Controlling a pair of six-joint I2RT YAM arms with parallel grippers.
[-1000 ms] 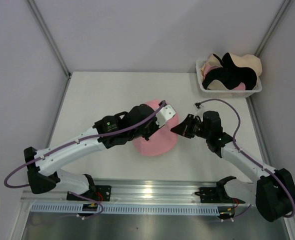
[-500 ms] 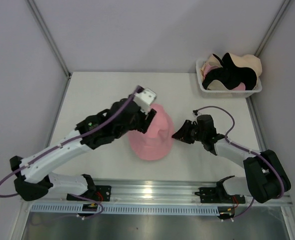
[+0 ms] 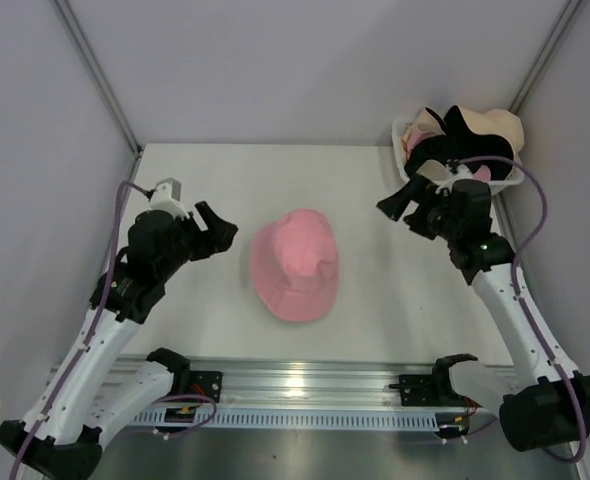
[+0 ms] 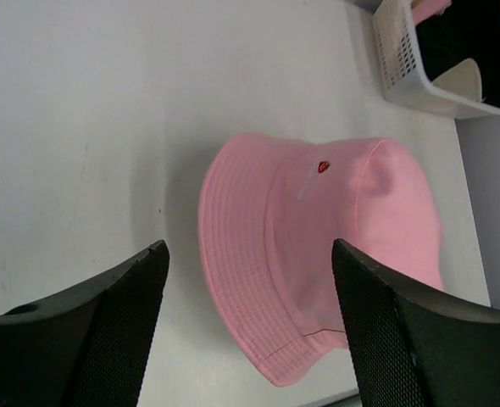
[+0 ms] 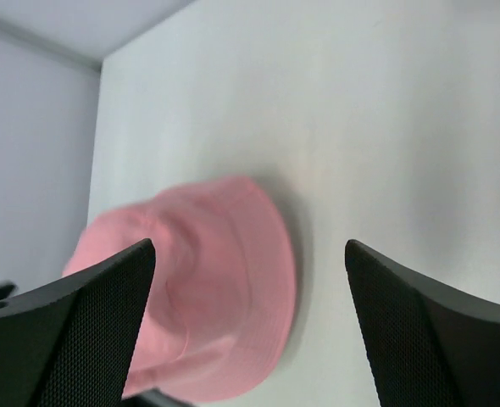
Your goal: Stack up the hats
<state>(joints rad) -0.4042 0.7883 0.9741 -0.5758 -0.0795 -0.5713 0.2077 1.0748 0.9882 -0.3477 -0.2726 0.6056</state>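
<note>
A pink hat lies crown-up on the white table, alone in the middle; it also shows as the pink hat in the left wrist view and the pink hat, blurred, in the right wrist view. More hats, black and cream-beige, are piled in the white basket at the back right. My left gripper hangs open to the left of the pink hat, clear of it. My right gripper hangs open to its right, near the basket. Nothing is between either pair of fingers.
The white lattice basket stands in the back right corner against the wall. Grey walls close in the table on three sides. A metal rail runs along the near edge between the arm bases.
Both grippers have let go of the pink hat and opened. The left arm pulled back to the left, the right arm back toward the basket. The hat now lies flat on the table.
</note>
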